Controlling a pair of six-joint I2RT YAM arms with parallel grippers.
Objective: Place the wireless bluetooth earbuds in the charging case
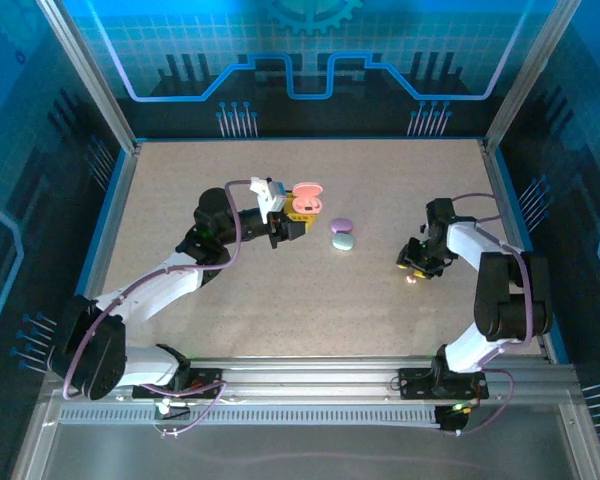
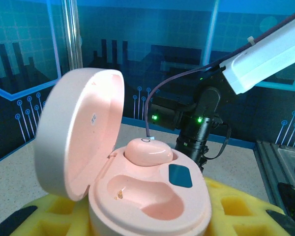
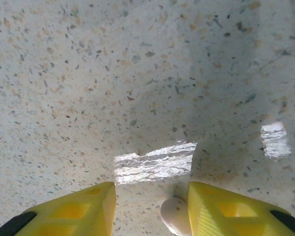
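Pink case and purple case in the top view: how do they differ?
The pink case has its lid up; the purple case is shut. The pink case is gripped by the left end effector; the purple case lies free on the table. Both are small, rounded pebble shapes.

Lab robot cell: aluminium frame [image 1: 88, 75], blue printed walls [image 1: 380, 40].
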